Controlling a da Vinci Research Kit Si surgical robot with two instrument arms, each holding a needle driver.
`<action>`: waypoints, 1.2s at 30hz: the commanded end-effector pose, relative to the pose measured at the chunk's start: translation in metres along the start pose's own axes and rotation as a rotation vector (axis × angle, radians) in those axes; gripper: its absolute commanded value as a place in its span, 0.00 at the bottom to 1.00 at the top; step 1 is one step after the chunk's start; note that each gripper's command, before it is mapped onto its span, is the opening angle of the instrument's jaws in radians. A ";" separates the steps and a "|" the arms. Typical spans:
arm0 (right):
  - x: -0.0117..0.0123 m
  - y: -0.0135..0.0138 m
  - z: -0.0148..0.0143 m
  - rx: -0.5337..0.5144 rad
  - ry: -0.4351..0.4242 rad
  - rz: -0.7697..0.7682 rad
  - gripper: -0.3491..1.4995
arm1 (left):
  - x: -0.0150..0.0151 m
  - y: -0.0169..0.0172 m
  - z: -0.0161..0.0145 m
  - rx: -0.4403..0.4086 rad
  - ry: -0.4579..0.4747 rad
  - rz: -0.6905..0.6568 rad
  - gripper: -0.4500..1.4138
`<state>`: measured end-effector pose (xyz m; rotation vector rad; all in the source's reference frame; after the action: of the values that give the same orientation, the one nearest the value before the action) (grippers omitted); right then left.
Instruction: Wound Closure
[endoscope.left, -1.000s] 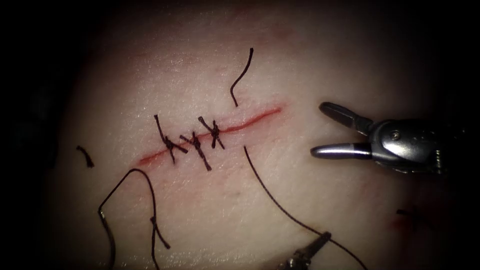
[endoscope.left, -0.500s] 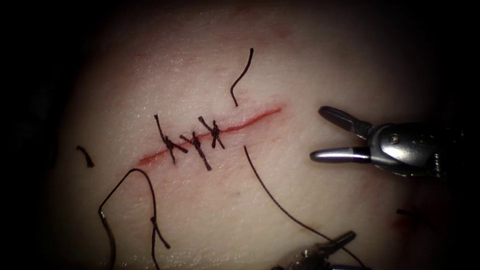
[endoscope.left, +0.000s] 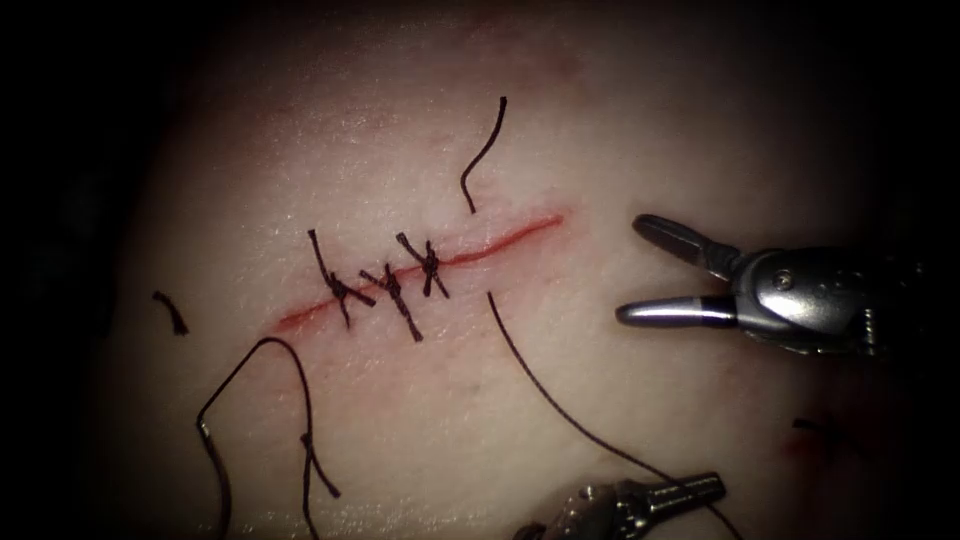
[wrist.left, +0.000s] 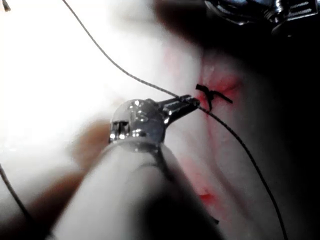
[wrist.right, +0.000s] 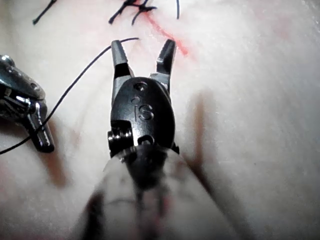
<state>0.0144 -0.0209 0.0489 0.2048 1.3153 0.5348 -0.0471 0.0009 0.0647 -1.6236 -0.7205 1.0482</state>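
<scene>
Endoscope view: we see right tool (endoscope.left: 627, 268) spread, empty, right of the cut (endoscope.left: 420, 268). Left wrist view adds left tool (wrist.left: 192, 102) pinching the thread (wrist.left: 125, 74); needle (endoscope.left: 215, 470) lies loose on tissue (endoscope.left: 620, 150)

Both tools, the right one (endoscope.left: 640, 272) and the left one (endoscope.left: 690, 489), are polished, glossy metal. The tissue (endoscope.left: 620, 390) looks moist and finely grained; the thread (endoscope.left: 560, 405) is dark and matt.

The cut (endoscope.left: 420, 270) is viewed from above and in front by the endoscope, and closely along the right shaft by the right wrist camera.
</scene>
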 end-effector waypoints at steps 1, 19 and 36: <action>-0.0006 -0.0005 0.0006 0.002 0.000 0.002 0.61 | -0.0001 -0.0003 0.0001 0.004 -0.001 0.011 0.00; -0.0005 -0.0006 0.0006 0.002 0.000 0.002 0.64 | -0.0019 0.0019 -0.0016 0.062 -0.159 0.434 0.27; -0.0007 -0.0008 0.0007 0.001 0.001 -0.001 0.64 | -0.0001 0.0051 -0.0002 0.218 -0.420 1.278 0.77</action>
<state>0.0146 -0.0212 0.0490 0.2027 1.3150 0.5333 -0.0471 -0.0006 0.0592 -1.6024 0.3964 2.3745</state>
